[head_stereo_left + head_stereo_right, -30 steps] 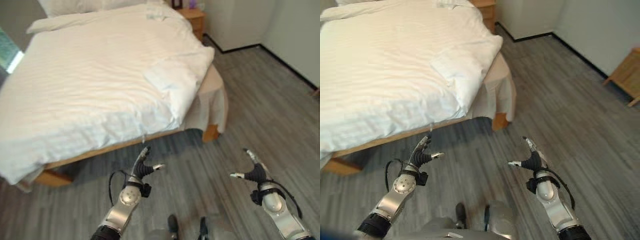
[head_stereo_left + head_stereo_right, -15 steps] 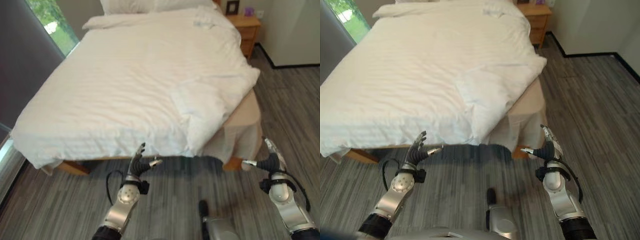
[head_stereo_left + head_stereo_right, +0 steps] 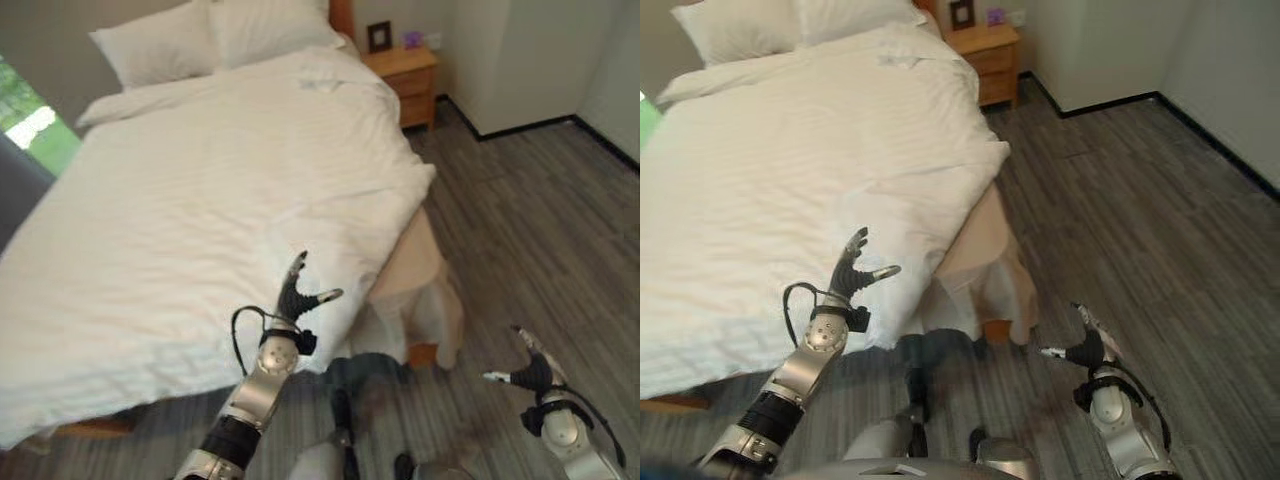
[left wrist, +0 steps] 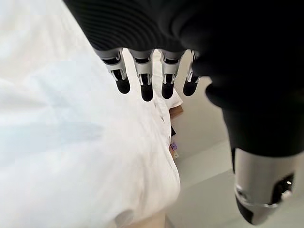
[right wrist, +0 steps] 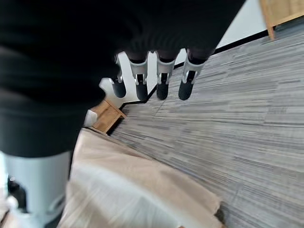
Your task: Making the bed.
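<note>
Room evenly lit, soft daylight entering from window (image 3: 25, 125) at left. White duvet (image 3: 200, 200) bright, near overexposed in left wrist view. Dim shadow on floor (image 3: 1120, 200) beneath bed corner.

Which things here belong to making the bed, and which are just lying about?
Job in hand:
white duvet, its near corner folded back
pillows
beige bed skirt
left hand, open
right hand, open

Lying about:
wooden nightstand
picture frame
</note>
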